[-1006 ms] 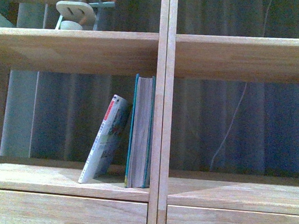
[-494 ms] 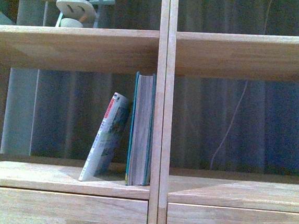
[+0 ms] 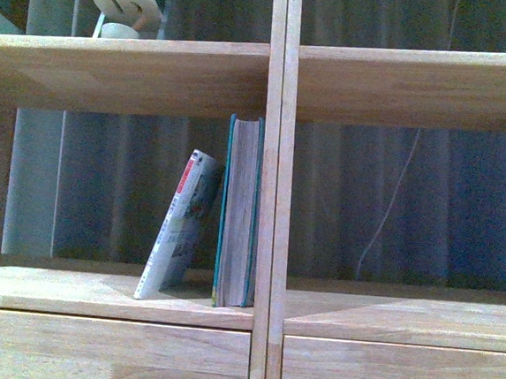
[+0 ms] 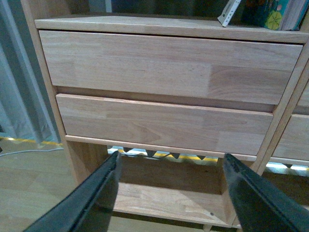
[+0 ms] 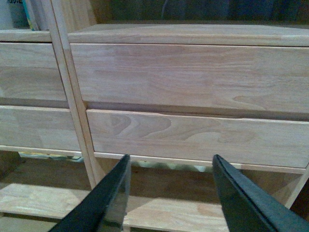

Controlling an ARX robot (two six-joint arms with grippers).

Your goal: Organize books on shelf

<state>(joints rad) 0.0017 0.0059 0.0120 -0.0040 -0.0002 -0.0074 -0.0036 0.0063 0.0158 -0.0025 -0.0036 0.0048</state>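
The tall light-wood bookcase (image 3: 270,200) with a central upright divider fills the front view, and neither arm shows there. In the wrist views the left gripper (image 4: 169,193) and the right gripper (image 5: 169,193) both hang low before the plain drawer fronts (image 4: 159,67), each with its jaws spread wide and nothing between them. The two books are well above the grippers, in the cubby over the upper drawer on the left arm's side: the thick teal-covered book with greyish pages (image 3: 239,213) stands upright against the divider, and the thin pale paperback with a red-and-white spine (image 3: 180,226) leans with its top edge toward it. I judge the step in hand is the approach, with no book grasped yet. The next move probably calls for lifting the left arm up to the cubby and setting the paperback upright beside the teal book. The wrist views cut off both books, and the spine text is too small to read.
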